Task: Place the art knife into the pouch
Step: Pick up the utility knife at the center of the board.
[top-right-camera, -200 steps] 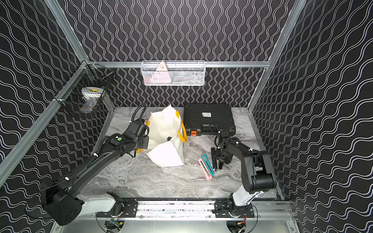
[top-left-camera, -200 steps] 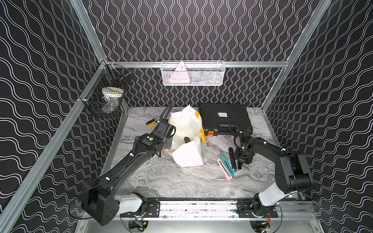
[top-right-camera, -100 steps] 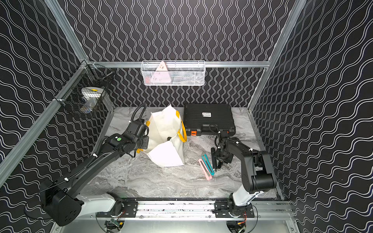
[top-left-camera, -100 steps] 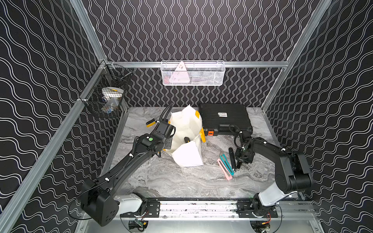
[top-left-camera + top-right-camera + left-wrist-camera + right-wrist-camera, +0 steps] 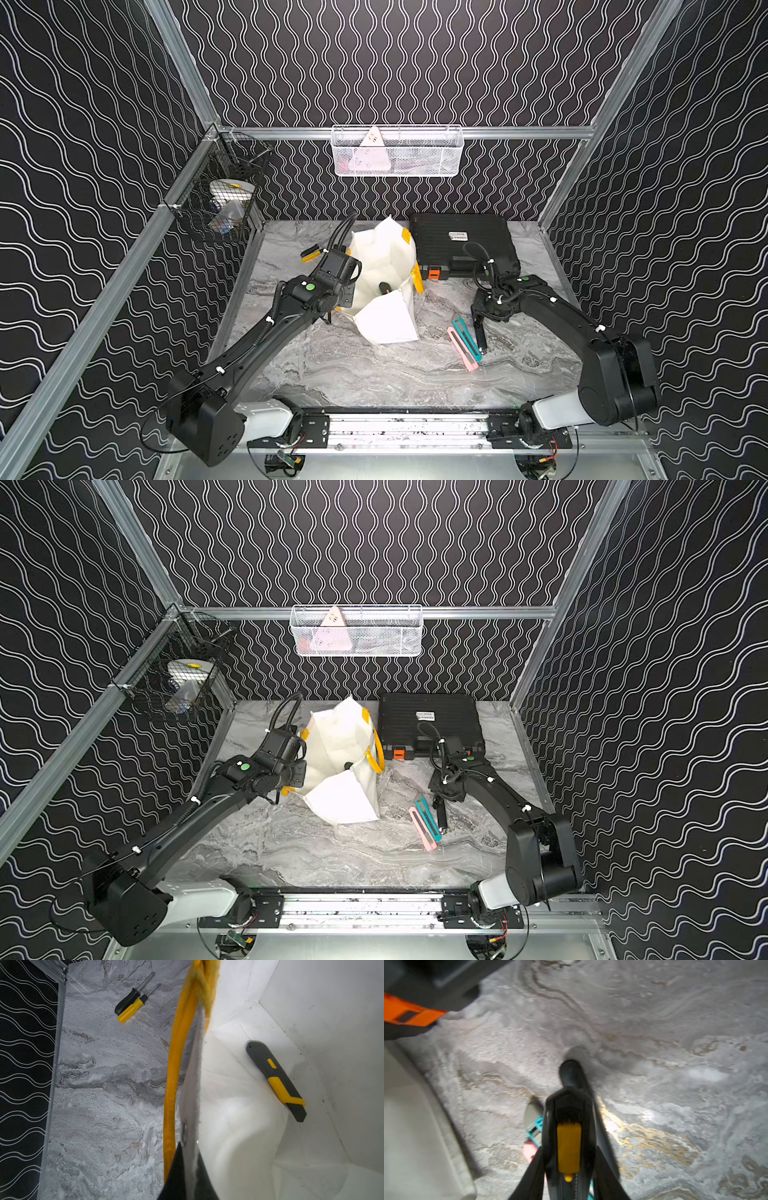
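Pouch (image 5: 384, 257): white, gusseted, yellow loop handles. Stands mouth-up and open, just 12 o'clock of bench (image 5: 353, 374) centre, near panel folded outward.
Art knife (image 5: 481, 337): black body, yellow slider. Lifted off bench at 4 o'clock from pouch, well apart, long axis roughly 12–6. Its 12 o'clock end sits between the right claw (image 5: 478, 319) fingers.

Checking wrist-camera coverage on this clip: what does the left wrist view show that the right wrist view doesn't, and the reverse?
Left wrist only: the pouch interior with a black-and-yellow knife lying in it, the yellow handle running to the shut left fingers, and two screwdrivers on the table. Right wrist only: the right fingers closed on the art knife, a teal cutter and a pink cutter beside it, an orange latch. Both: the marble table and the pouch, only a pale blur in the right wrist view.
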You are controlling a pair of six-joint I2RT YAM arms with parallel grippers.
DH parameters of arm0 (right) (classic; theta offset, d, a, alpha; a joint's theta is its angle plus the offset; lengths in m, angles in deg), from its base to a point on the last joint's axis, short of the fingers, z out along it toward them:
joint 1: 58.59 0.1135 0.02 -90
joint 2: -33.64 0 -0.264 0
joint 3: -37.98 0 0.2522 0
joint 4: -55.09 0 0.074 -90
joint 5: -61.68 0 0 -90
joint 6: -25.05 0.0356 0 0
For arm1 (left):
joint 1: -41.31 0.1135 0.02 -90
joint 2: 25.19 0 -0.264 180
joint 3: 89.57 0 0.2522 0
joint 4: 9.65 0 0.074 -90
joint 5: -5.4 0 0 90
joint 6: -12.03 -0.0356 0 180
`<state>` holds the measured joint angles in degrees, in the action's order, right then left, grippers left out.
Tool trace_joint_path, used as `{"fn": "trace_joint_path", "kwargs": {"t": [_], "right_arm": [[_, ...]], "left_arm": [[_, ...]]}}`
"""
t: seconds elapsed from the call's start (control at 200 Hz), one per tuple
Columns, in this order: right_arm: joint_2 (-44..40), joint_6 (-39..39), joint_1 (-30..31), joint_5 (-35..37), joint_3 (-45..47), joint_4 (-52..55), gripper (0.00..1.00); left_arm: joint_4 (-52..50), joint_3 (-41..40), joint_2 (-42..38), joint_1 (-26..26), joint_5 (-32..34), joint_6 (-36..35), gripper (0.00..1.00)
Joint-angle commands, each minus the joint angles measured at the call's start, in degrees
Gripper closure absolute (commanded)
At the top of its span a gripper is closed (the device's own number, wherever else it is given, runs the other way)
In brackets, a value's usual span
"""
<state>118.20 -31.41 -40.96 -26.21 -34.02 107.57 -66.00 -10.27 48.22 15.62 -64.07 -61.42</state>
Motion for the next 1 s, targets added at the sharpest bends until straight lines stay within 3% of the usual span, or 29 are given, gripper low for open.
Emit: {"fn": "trace_joint_path", "kwargs": {"t": [0.0,0.235,0.59,0.991], "right_arm": [[0.33,2.71,4.04,3.02,-2.77,2.06,0.78],[0.61,3.83,10.39,3.62,-11.28,4.46,0.78],[2.02,2.2,14.33,5.79,-24.72,7.75,0.78],[11.12,-1.85,20.01,6.52,-50.69,11.98,0.79]], "left_arm": [[0.84,-0.11,0.11,0.03,-0.19,-0.28,1.0],[0.84,-0.13,0.1,0.05,-0.37,-0.31,1.0],[0.84,-0.13,0.33,0.09,-0.41,-0.25,1.0],[1.03,-0.07,0.03,0.1,-0.76,-0.3,1.0]]}}
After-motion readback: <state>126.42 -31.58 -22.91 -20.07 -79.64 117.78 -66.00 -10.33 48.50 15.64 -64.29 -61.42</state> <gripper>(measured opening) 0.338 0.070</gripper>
